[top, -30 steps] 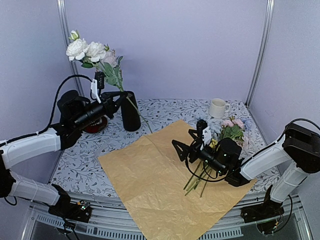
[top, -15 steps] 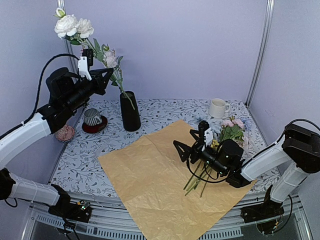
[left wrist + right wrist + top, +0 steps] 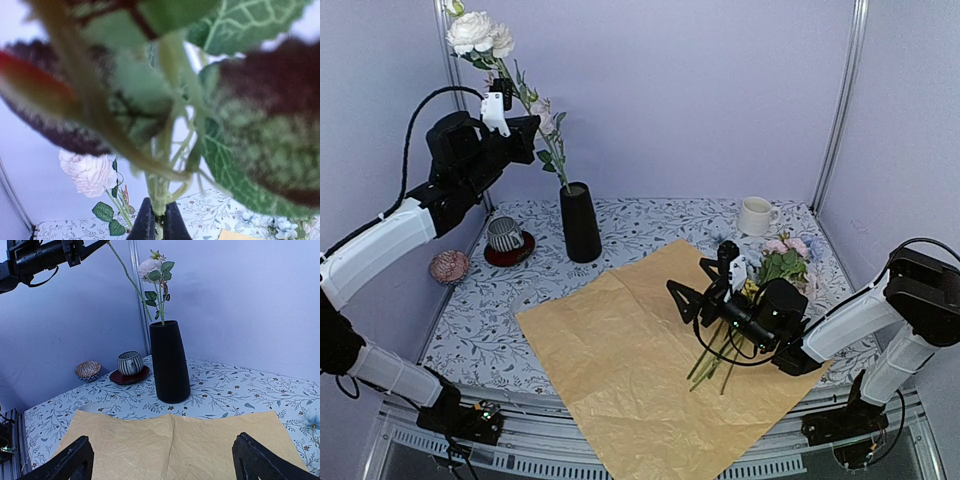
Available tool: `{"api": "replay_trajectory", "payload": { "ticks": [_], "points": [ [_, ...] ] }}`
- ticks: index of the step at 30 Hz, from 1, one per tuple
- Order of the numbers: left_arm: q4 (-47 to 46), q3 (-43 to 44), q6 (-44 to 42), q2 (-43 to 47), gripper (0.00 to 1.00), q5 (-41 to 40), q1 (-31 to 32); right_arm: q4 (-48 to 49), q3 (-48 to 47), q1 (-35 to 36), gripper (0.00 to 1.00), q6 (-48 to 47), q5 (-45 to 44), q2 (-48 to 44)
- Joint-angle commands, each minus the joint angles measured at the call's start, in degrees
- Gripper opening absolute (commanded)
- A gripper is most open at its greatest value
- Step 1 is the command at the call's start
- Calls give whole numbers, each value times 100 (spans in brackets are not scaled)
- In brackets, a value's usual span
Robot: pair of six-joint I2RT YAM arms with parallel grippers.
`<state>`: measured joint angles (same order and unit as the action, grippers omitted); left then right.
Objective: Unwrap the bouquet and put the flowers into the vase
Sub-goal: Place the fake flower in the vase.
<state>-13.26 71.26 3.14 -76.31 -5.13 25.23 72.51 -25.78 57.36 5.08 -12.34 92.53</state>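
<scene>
Higher and more upright than before, my left tool point(image 3: 532, 131) pinches the flowers point(image 3: 480, 35) above the vase point(image 3: 580, 222) (right tool point(image 3: 698, 275) gapes idle), so next I lower the stems straight in.

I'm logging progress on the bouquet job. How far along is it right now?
Done: the paper lies unwrapped and flat, and one pale rose stands in the vase. In hand: the left end effector is shut on the stems of the white flowers, held high, lower ends at the vase mouth. Left: the remaining flowers lie at the paper's right edge, by the open right end effector.
</scene>
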Motion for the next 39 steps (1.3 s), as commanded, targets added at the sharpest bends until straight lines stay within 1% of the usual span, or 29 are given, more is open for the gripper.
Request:
{"api": "replay_trajectory", "payload": {
  "ticks": [1,8,13,18,25,29,31,32,36,38,39],
  "points": [
    [-274,59,2,-215,0,-71,-154,176,71,-16,99,-27,96,-57],
    [-581,-261,197,-571,0,134,-430,234,99,-17,99,-16,155,-62],
    [-550,-304,341,-858,0,298,-526,241,96,-15,99,-37,142,-47],
    [-80,-46,508,-1326,0,607,-546,240,86,-15,99,-60,141,-35],
    [267,101,717,-1770,0,1004,-545,227,81,-15,99,-68,162,-20],
    [810,431,702,-2061,1,1130,-526,212,62,-15,99,-69,166,1],
    [1057,553,697,-2160,7,1170,-528,189,49,-15,99,-64,175,2],
    [1147,594,708,-2196,13,1149,-528,162,46,-19,99,-60,171,6],
    [1260,485,893,-2159,42,945,-528,127,36,-16,99,-60,163,-7],
    [1162,279,1013,-1996,54,865,-528,117,28,-15,99,-60,163,2],
    [1089,149,1048,-1934,57,873,-528,121,28,-21,99,-60,163,2]
  ]
}}
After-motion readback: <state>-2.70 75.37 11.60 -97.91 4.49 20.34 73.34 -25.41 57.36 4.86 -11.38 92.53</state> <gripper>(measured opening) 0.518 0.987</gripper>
